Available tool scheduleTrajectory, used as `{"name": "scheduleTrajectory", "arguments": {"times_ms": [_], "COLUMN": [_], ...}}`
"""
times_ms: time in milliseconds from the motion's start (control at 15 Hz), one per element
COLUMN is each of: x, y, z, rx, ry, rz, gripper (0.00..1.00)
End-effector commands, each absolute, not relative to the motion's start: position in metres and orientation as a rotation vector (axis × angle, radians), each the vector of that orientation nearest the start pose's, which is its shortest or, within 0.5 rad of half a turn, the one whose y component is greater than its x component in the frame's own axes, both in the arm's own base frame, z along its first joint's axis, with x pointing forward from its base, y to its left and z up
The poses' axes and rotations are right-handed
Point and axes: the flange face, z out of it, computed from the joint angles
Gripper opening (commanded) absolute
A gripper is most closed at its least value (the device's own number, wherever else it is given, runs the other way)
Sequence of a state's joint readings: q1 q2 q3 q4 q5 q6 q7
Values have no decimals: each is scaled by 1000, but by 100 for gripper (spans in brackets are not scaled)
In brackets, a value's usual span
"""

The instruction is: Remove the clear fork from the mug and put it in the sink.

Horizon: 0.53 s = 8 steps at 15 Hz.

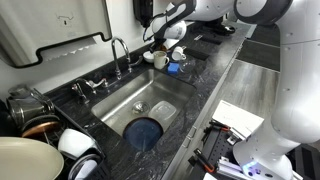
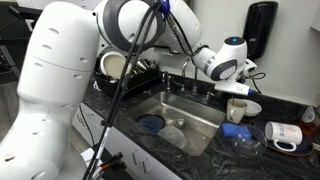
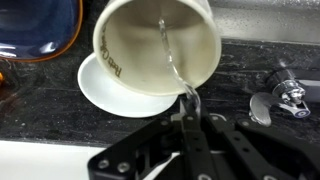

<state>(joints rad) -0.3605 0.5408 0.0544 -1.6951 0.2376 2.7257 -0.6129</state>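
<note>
In the wrist view a cream mug (image 3: 112, 55) stands beside a small white bowl (image 3: 100, 92) on the dark stone counter. The clear fork (image 3: 171, 55) leans inside the mug, its top end over the near rim. My gripper (image 3: 188, 108) is shut on that top end. In both exterior views the gripper (image 1: 160, 45) (image 2: 238, 92) hangs just above the mug (image 1: 160, 60) (image 2: 238, 108), beside the tap. The fork is too thin to make out there. The steel sink (image 1: 120, 100) (image 2: 195, 105) lies beside the mug.
A blue plate (image 1: 146, 132) (image 2: 152, 124) lies in the sink near the drain. A white cup (image 2: 285, 133), a blue item (image 2: 232, 130) and a clear bowl (image 2: 246, 146) sit near the mug. Chrome tap parts (image 3: 290, 95) are close by. A dish rack (image 1: 40, 130) holds dishes.
</note>
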Motion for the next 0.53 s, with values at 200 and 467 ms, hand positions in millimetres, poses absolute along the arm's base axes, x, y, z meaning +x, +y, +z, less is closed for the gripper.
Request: {"name": "scheduleTrajectory", "arguments": {"times_ms": [200, 467], "x": [660, 649], "y": [-253, -265], "z": [366, 390], "rx": [-3138, -3119], "ry": [12, 126], "rz": [-890, -933], "gripper": [1, 1]}}
